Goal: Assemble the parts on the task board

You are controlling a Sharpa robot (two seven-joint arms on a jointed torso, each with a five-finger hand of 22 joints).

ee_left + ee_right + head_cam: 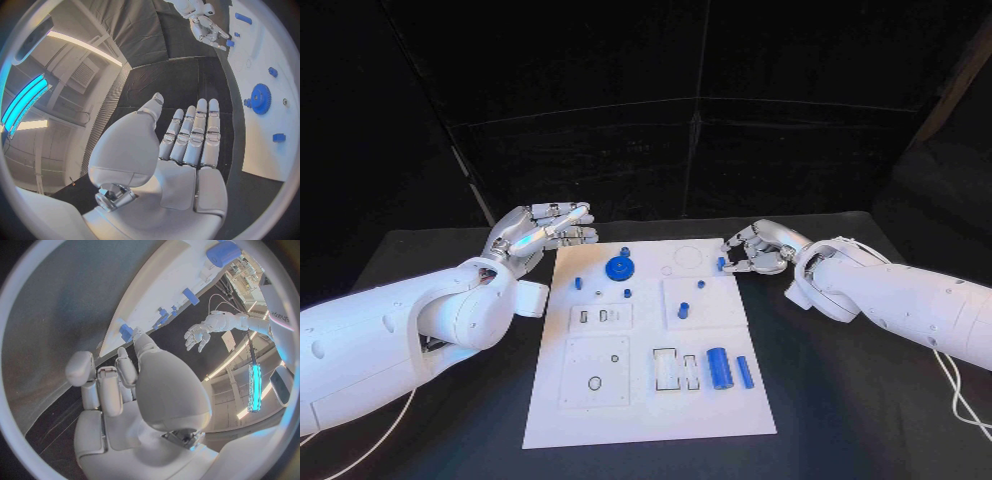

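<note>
Black table (pixel 848 400), white task board (pixel 646 420); left hand (pixel 542 230) spread empty, right hand (pixel 754 250) reaching for blue part (pixel 721 264)

Blue gear (pixel 620 267) and small upright pegs (pixel 684 310) crowd task board (pixel 646 415) far half; near strip bare.

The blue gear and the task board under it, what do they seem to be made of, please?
Blue gear: probably moulded or printed plastic, an even matte blue with no metallic glint. Task board: a flat white plate, likely plastic or painted sheet, with a dull finish; the look leaves that open.
</note>
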